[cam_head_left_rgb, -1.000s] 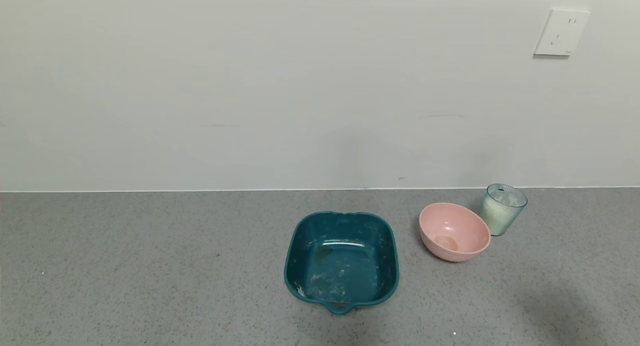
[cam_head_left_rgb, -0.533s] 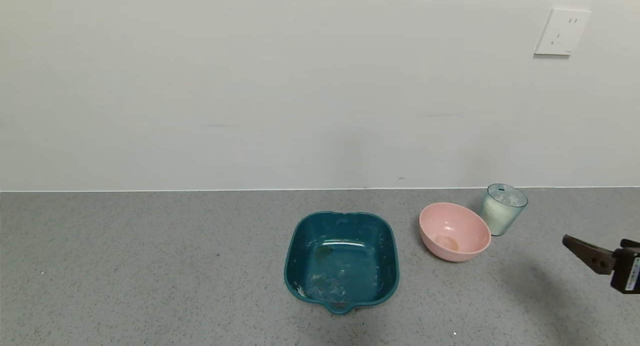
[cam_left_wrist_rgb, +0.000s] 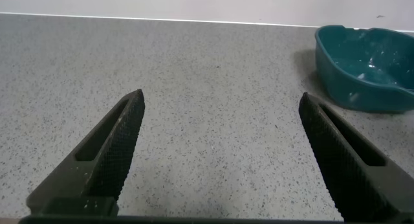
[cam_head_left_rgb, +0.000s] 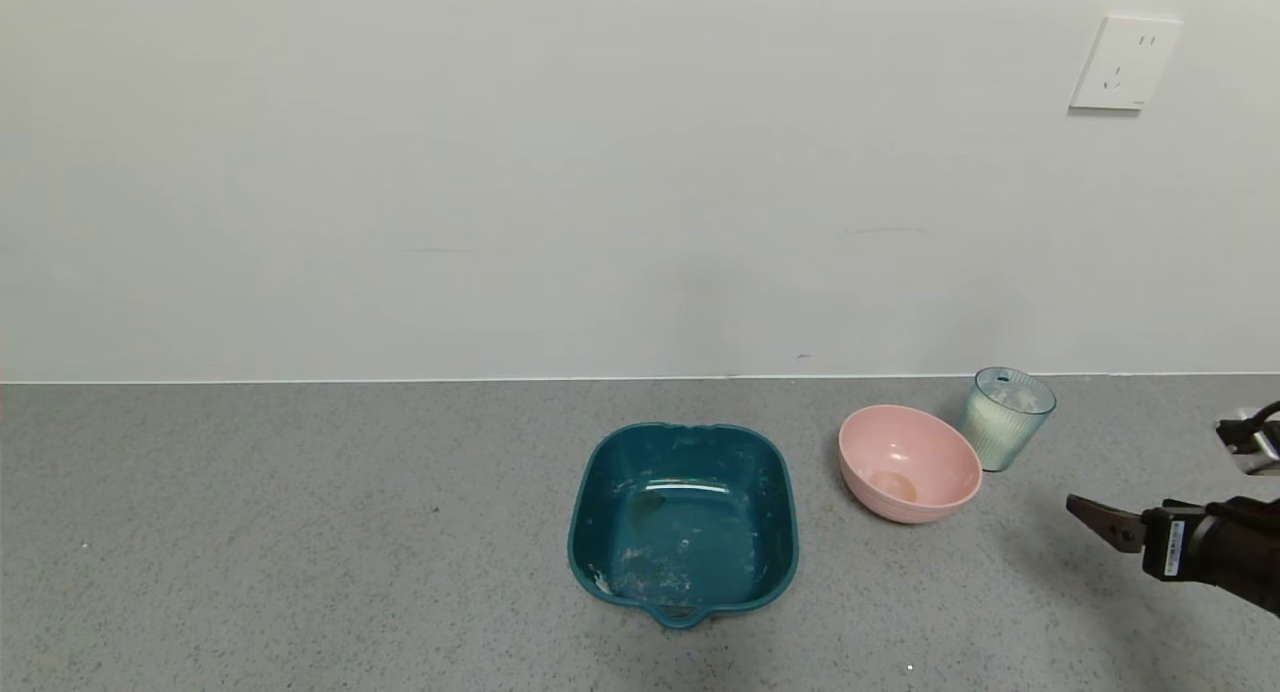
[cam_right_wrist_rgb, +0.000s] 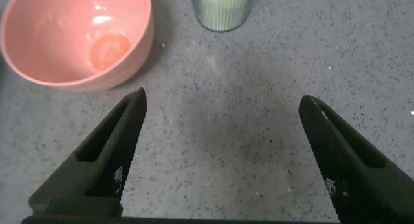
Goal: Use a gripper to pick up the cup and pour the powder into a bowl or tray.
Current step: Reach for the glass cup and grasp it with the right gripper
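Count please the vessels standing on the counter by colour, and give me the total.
Dark teal: 1, the basin.
Pink: 1, the round bowl.
Pale blue-green: 1, the ribbed cup with white powder inside.
Total: 3 vessels.

cup (cam_head_left_rgb: pixel 1009 418): translucent ribbed plastic, pale blue-green, showing white powder (cam_head_left_rgb: pixel 1003 412) through the wall
powder: looking fine and matt
basin (cam_head_left_rgb: pixel 683 517): dark teal plastic, semi-glossy, catching a light streak inside, dusted with pale specks
pink bowl (cam_head_left_rgb: pixel 908 463): smooth plastic, soft sheen, carrying a tan stain at the bottom
counter (cam_head_left_rgb: pixel 300 532): grey speckled stone-like surface, matt, finely grainy
wall (cam_head_left_rgb: pixel 500 172): smooth, matt, off-white
socket plate (cam_head_left_rgb: pixel 1124 63): smooth white plastic
right gripper (cam_right_wrist_rgb: pixel 221 156): black fingers (cam_right_wrist_rgb: pixel 110 153), matt
left gripper (cam_left_wrist_rgb: pixel 223 153): black fingers (cam_left_wrist_rgb: pixel 339 153), showing fine knurled texture on inner faces
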`<state>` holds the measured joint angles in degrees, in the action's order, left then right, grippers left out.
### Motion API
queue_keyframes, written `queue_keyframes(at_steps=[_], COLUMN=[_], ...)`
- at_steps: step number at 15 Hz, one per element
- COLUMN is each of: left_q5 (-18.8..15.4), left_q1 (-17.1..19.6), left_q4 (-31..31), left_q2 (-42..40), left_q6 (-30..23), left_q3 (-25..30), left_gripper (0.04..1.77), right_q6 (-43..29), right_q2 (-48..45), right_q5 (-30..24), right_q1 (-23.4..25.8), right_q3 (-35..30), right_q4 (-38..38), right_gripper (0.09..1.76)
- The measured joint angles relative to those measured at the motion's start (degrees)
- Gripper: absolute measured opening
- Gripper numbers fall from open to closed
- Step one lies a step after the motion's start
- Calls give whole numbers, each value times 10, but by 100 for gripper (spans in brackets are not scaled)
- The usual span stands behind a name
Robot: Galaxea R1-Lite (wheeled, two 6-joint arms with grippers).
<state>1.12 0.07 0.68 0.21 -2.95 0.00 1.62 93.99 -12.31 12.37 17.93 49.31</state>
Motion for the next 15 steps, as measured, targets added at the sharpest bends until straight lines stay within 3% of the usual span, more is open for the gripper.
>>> queue_keyframes(at_steps=[8,15], left_q5=[0,0], left_q1=[0,0], left_q4=[0,0], left_q2=[0,0], left_q6=[0,0], left_q3=[0,0], left_gripper=[172,172], right_q6=[31,33], right_q2=[217,308], right_q5=[-10,-22], right_q1=[3,4], right_q3=[2,82], right_q4=[267,292], right_gripper=[171,171])
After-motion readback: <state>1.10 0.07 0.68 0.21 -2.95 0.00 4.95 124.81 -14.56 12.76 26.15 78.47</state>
